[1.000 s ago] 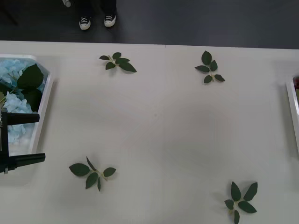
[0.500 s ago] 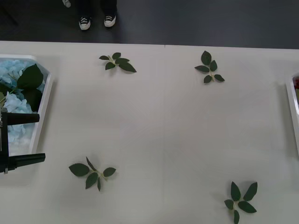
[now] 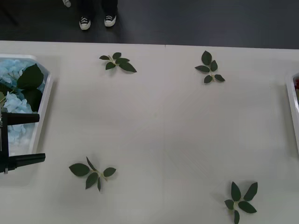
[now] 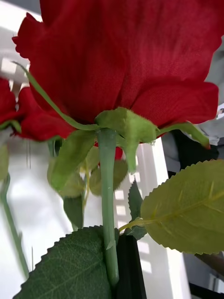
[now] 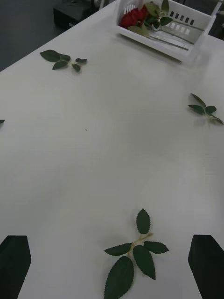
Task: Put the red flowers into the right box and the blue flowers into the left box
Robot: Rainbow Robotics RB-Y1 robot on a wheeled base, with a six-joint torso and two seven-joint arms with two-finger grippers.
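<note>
No readable text, label, brand, number or sign is being shown on anything pictured (the white trays, the table surface and the artificial flowers and leaves are all being displayed without printed or written marks).

In the front view, the left box (image 3: 41, 109) was cut off by the picture's edge, as were the blue flowers (image 3: 14, 105) in it. The right box (image 3: 292, 109) was reduced to a thin rim at the opposite edge, with the red flowers (image 3: 296, 83) seen as a mere sliver. The left gripper (image 3: 21, 138) was cropped, its arm unseen. Close to the right wrist camera, one rose's stem was seen in front of a leaf (image 4: 70, 268).
</note>
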